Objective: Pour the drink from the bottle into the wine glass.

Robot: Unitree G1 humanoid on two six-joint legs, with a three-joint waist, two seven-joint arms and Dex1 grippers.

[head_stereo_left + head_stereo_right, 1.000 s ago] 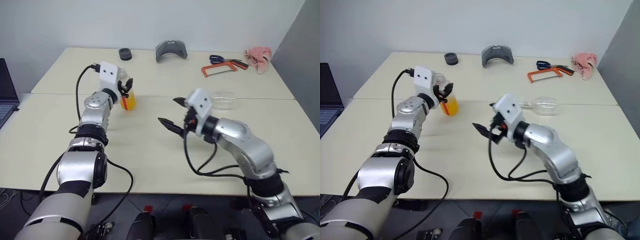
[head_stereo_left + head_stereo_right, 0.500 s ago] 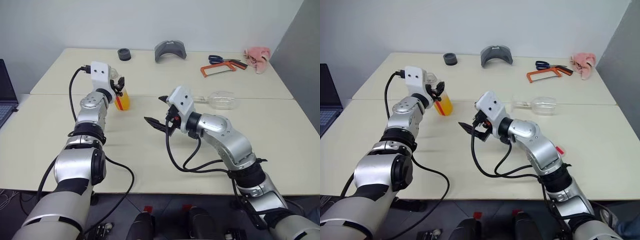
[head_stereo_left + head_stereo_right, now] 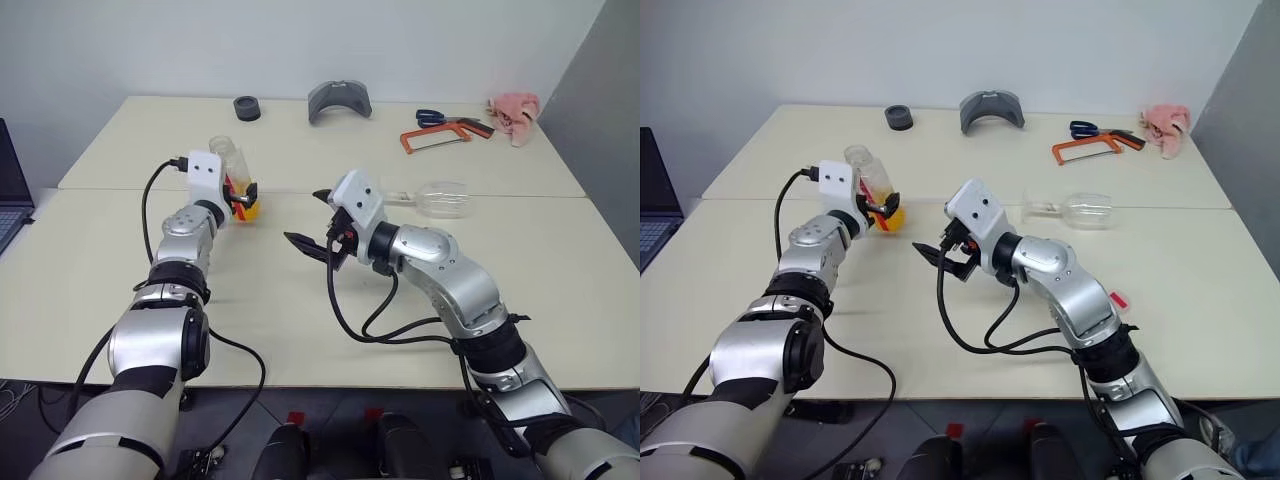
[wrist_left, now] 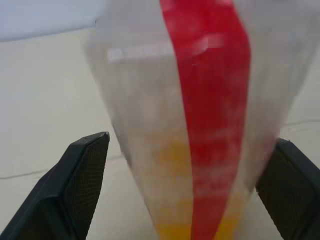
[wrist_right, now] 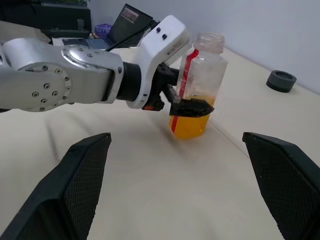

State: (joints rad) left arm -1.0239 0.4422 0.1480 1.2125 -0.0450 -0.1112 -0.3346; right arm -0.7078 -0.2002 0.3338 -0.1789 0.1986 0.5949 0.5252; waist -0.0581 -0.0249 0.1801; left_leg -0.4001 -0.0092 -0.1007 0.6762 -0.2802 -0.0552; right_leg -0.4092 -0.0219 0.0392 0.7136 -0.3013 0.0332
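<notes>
Right wrist view: bottle (image 5: 194,95) upright on table (image 5: 150,190), uncapped, left fingers (image 5: 192,106) wide around it, not gripping. Right fingers (image 3: 318,222) wide, empty. Wine glass (image 3: 437,198) lies toppled nr table's right edge; next it needs righting before pouring

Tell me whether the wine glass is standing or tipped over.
Tipped over: the wine glass lies on its side on the table, stem pointing toward the right gripper.

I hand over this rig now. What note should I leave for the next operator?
Left end effector: open, fingers either side of the bottle, which stands uncapped on the table.
Right end effector: open, empty, over the table.
The drink fills the bottle's lower part.
The wine glass lies on its side, empty.
Done: nothing poured.
Left: stand the glass up, grasp the bottle, pour.
</notes>
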